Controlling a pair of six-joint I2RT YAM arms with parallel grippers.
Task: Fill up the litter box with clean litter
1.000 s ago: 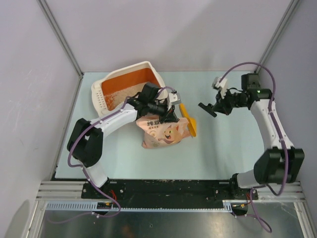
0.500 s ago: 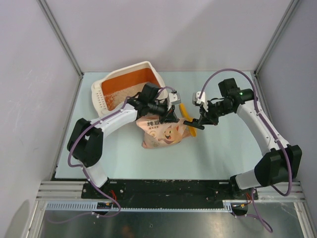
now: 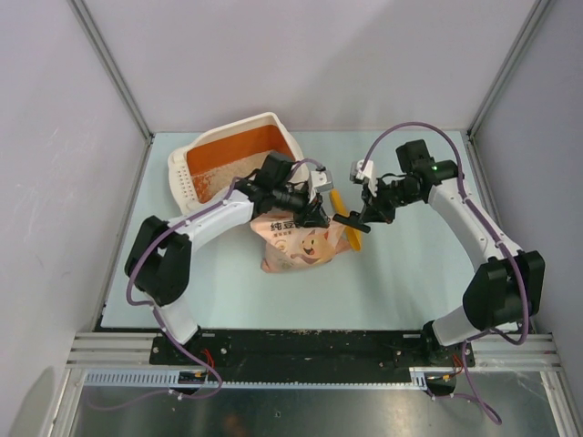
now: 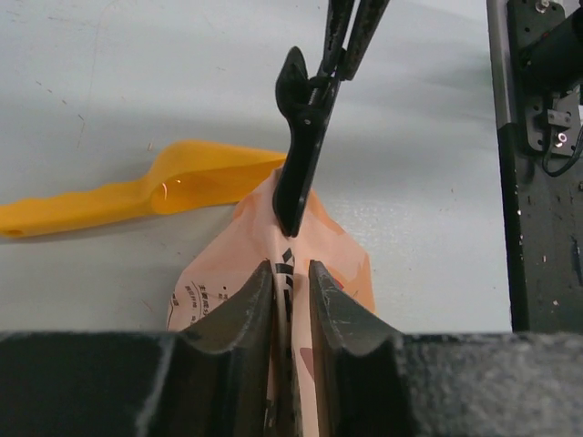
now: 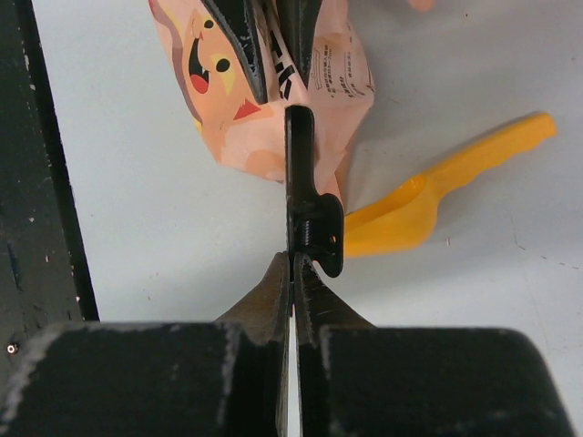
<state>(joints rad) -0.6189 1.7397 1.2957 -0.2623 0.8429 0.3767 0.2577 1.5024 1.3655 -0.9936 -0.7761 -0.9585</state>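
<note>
Currently the left pincer is slightly open around the upper fold of the pink-beige bag; the left wrist view shows both fingers a little apart with the fold loosely between them. The bag body hangs and rests on the counter directly below this pincer.

The right pincer is clenched on a thin black tool whose type cannot be determined. The tool projects forward from the pincer, and its tip meets the bag edge just ahead of the left pincer's fingertips. A yellow-orange scoop lies on the counter just beside the tool tip, partly under the bag corner.

The litter box sits behind the left pincer, near its wrist. A thin layer of clean litter covers part of its orange floor, so filling is judged to be at an early stage, with most of the supply presumably inside the bag.

Handling notes:
1. The bag film is soft and likely slippery; grip it on a doubled fold near the top, not on 1 layer.
2. The contents are probably heavy and will shift, so support the bag low when tilting.
3. The granules pour freely; keep any opening over the box rim.
</note>
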